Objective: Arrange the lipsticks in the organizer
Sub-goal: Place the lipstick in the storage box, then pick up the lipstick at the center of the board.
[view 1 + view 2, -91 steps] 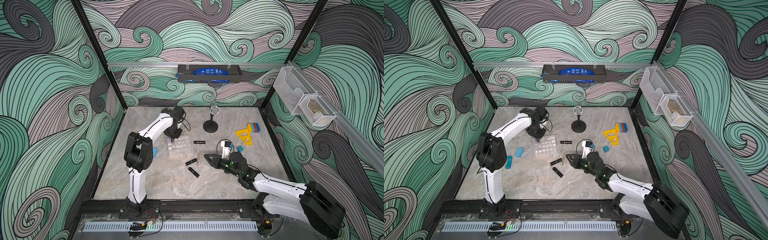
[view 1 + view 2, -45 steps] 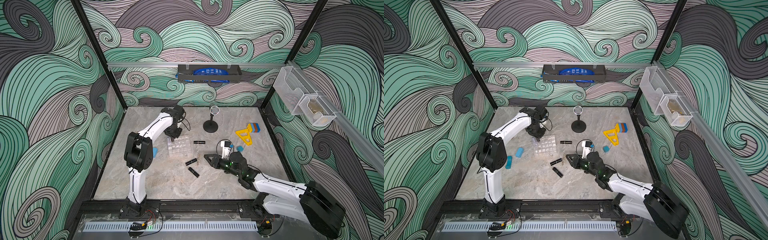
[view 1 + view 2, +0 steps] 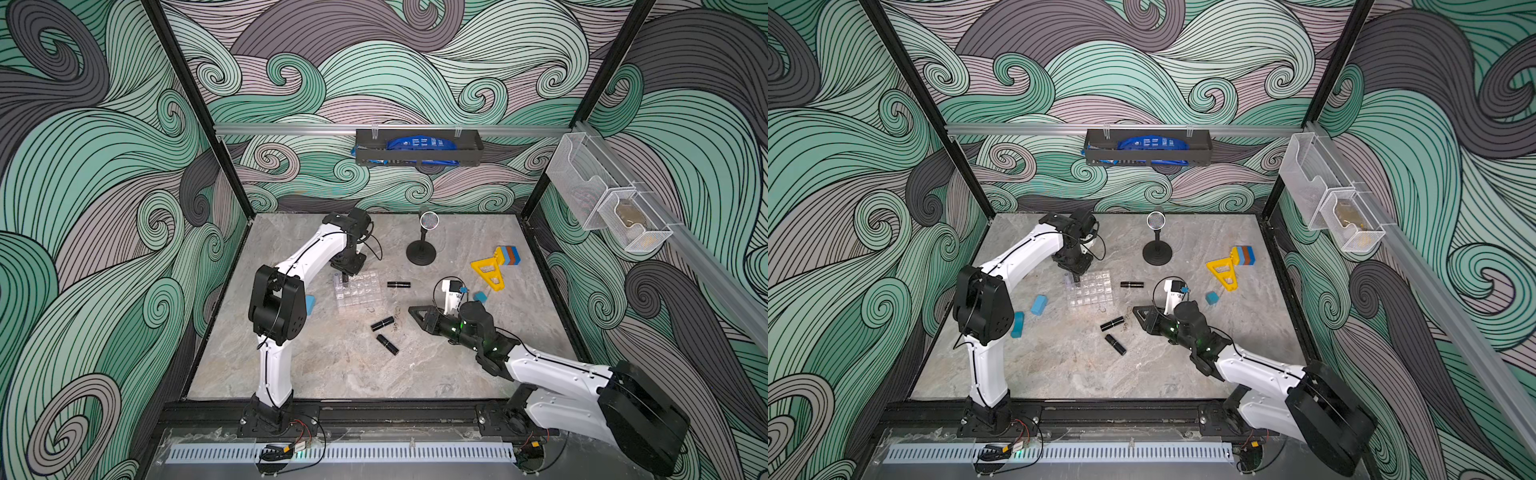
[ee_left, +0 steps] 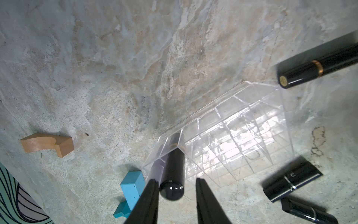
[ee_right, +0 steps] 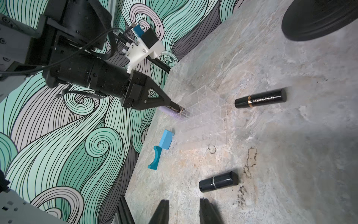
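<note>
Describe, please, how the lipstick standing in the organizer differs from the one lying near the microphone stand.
The standing lipstick is on end in a cell of the organizer; the lying lipstick rests flat on the table, apart from the organizer. The standing lipstick sits between the open fingers of the left tool; the lying lipstick is untouched. Both are black tubes with a gold-coloured band.

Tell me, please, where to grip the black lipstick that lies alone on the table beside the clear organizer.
Grip it across its middle, near the thin band, coming straight down from above. The lipstick lies flat on its side, apart from the organizer, so both long sides are free.
</note>
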Controlling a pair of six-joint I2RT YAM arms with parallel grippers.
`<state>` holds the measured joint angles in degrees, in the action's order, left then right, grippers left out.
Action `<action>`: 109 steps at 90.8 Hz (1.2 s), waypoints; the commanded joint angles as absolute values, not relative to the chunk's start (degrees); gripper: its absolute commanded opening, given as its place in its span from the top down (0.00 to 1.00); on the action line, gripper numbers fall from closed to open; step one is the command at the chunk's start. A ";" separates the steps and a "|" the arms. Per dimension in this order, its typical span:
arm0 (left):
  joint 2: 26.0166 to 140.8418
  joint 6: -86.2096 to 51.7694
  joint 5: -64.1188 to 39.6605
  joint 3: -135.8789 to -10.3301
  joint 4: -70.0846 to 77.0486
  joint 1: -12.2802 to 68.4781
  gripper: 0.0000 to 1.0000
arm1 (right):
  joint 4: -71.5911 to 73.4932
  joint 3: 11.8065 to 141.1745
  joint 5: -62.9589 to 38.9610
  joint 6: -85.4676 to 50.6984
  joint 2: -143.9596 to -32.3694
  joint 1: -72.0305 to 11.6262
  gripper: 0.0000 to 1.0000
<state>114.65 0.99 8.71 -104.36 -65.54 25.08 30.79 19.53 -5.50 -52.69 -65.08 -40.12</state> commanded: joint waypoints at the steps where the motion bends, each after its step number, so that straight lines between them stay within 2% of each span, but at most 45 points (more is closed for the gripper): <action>1: 107.92 -0.02 7.89 -107.65 -66.60 25.92 0.62 | 25.60 23.21 -1.12 -46.38 -63.29 -38.18 0.68; 11: 103.78 -0.54 6.14 -106.85 -65.50 26.27 0.60 | 17.67 27.18 3.54 -40.68 -65.24 -37.79 0.66; 24: 96.24 -4.60 2.65 -102.22 -61.90 26.94 0.60 | 13.72 32.53 4.09 -37.35 -72.59 -37.69 0.61; 41: 76.78 -15.62 1.11 -77.29 -40.01 31.82 0.57 | 4.94 46.69 6.61 -32.80 -87.34 -37.71 0.46; 55: 65.94 -23.64 2.54 -59.54 -27.89 38.75 0.54 | 6.47 51.68 8.49 -30.73 -93.76 -37.46 0.43; 64: 62.20 -27.05 1.30 -52.37 -23.19 40.14 0.54 | 5.25 56.24 7.99 -29.02 -99.01 -37.34 0.41; 109: 59.23 -25.49 1.68 -47.21 -22.07 40.16 0.55 | 1.21 67.26 5.71 -23.20 -112.14 -36.46 0.35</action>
<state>59.66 -25.50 1.72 -47.51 -23.49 39.94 3.14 65.78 6.52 -25.61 -110.83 -36.86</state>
